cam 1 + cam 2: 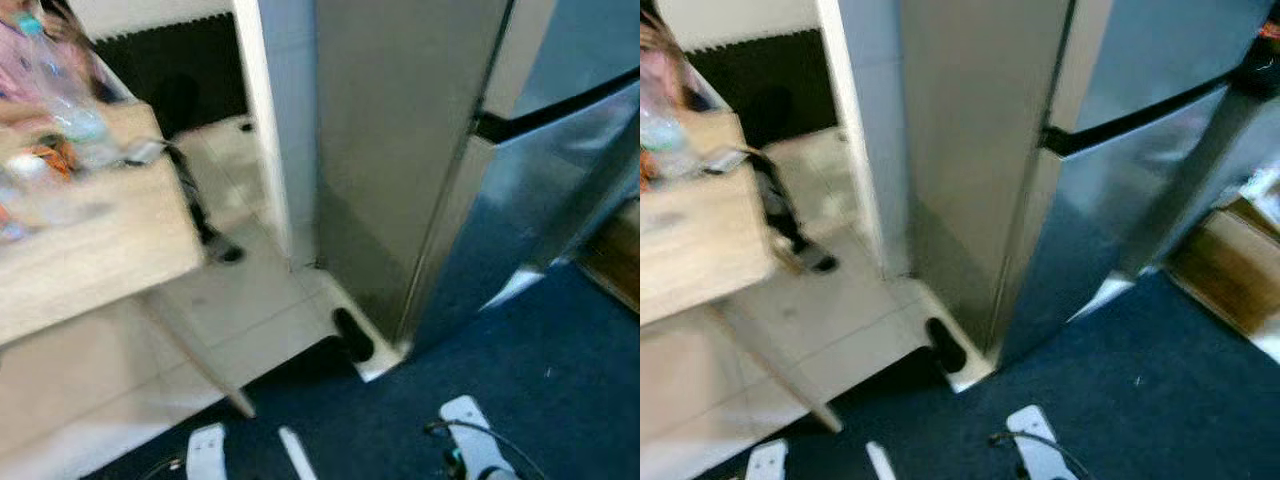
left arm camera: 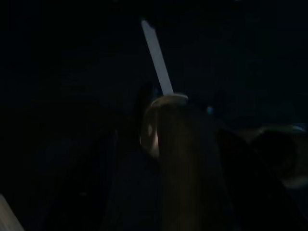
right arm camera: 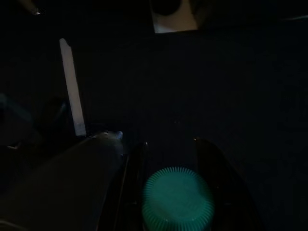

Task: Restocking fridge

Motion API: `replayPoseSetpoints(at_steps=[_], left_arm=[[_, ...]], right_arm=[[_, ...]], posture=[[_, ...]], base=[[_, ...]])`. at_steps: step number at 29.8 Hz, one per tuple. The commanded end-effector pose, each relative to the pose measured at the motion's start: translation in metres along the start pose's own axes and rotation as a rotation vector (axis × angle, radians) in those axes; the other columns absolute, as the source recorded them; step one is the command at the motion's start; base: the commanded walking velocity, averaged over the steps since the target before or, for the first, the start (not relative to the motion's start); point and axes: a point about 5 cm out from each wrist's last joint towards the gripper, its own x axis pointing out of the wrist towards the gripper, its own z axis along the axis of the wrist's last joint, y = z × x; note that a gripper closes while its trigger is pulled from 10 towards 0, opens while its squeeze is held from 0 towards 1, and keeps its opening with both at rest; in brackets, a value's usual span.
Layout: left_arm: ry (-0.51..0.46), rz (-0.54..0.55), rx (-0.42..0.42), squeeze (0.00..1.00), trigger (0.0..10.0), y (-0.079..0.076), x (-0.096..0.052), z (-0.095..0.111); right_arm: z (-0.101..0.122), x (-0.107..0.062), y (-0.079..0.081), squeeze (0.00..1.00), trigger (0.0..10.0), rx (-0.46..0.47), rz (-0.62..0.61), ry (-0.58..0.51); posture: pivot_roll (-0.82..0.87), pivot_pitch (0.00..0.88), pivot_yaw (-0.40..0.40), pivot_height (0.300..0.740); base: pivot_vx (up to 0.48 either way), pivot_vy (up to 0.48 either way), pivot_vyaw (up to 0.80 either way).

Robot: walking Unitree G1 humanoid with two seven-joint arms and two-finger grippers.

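Right gripper (image 3: 175,192) pinching a bottle, green ribbed cap (image 3: 178,199) sitting right between the black fingers. Can't tell on the left gripper, way too dark. No readable labels. Closed steel fridge (image 1: 420,160) dead ahead on blue carpet (image 1: 560,380), wooden desk (image 1: 90,250) off left with blurry bottles (image 1: 60,90) near its far edge.

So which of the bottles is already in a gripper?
The green-capped bottle, sitting between the right gripper's fingers in the right wrist view. The other clear bottle stands on the wooden table to the robot's left.
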Motion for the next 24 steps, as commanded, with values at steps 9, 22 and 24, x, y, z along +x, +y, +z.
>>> replayPoseSetpoints(at_steps=[9,22,24], left_arm=[[0.016,0.003,-0.014,0.00,10.0,0.0003,-0.0006,-0.0041],[0.022,-0.001,-0.003,0.00,10.0,-0.0008,-0.0005,-0.0051],[0.020,-0.001,-0.001,0.00,10.0,-0.0004,-0.0005,-0.0043]], right_arm=[[-0.0031,-0.0005,0.0009,0.00,10.0,0.005,0.012,0.012],[-0.0062,-0.0014,-0.0023,0.00,10.0,-0.005,-0.003,0.026],[-0.0064,-0.0013,-0.0020,0.00,10.0,-0.007,-0.004,0.029]], posture=[[-0.02,0.056,0.017,0.740],[-0.03,0.052,0.021,0.740],[-0.03,0.052,0.021,0.740]], base=[[0.000,-0.356,0.00],[0.000,-0.355,0.55],[0.000,-0.352,0.00]])
